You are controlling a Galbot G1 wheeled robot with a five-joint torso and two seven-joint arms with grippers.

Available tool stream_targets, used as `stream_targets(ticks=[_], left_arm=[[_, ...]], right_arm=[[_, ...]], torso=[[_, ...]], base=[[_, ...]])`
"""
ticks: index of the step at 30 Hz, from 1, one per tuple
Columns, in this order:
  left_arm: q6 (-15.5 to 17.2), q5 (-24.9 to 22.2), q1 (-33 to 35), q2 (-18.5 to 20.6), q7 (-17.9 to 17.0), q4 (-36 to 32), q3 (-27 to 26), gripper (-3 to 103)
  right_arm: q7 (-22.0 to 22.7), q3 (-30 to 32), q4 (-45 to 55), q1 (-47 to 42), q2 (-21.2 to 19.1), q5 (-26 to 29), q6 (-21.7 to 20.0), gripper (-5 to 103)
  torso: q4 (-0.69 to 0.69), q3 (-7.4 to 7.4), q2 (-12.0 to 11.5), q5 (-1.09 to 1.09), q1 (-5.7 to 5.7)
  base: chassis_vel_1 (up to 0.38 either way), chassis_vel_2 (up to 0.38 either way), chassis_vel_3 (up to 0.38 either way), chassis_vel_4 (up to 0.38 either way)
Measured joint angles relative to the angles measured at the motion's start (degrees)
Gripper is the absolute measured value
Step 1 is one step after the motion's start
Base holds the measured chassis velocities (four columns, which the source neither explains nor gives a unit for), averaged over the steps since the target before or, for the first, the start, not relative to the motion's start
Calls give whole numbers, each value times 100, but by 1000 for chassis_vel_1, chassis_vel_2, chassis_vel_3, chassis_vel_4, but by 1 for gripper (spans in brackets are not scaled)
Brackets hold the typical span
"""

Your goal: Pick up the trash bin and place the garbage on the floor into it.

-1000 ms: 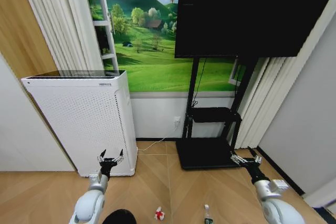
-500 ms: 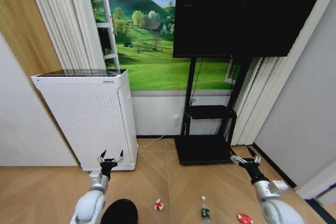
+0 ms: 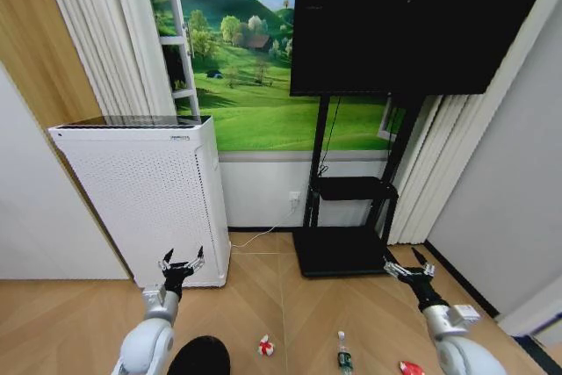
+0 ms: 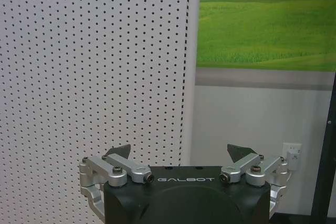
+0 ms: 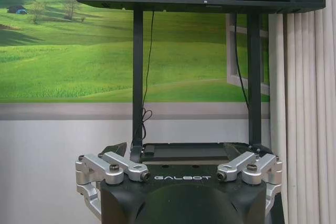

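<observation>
Left pincer: I see my left pincer [image 3: 182,263] at the lower left of the head view, held up in front of the white perforated appliance [image 3: 145,195]; its fingers are spread and pinch nothing. In the left wrist view the left pincer [image 4: 180,153] points at the appliance's dotted wall [image 4: 94,66].

Right pincer: my right pincer [image 3: 407,264] sits at the lower right of the head view, spread and empty, above the wooden floor [image 3: 263,305]. In the right wrist view the right pincer [image 5: 176,149] faces the black stand [image 5: 137,77] under the dark screen [image 3: 413,24].

Trash bin: I make out the trash bin [image 3: 200,356] at the bottom edge of the head view, left of centre, just right of my left arm, cut off by the frame.

Garbage: the red-and-white wrapper [image 3: 265,345] lies on the floor at bottom centre, near the bin. The small bottle [image 3: 343,354] with a green label lies right of it, apart. The red crushed piece [image 3: 410,367] lies at the bottom right, beside my right arm.

Backdrop: a green landscape mural [image 3: 255,85] covers the wall behind.
</observation>
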Motion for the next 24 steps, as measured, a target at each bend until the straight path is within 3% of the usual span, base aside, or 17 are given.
stream_targets(ticks=[24], left_arm=[[4,-7,85,-44,-66,-111,-51,100]], right_arm=[[-45,31,58,-46,62,-8,42,100]], torso=[[-1,-3,-2,0,-1]], base=[[0,0,0,0]])
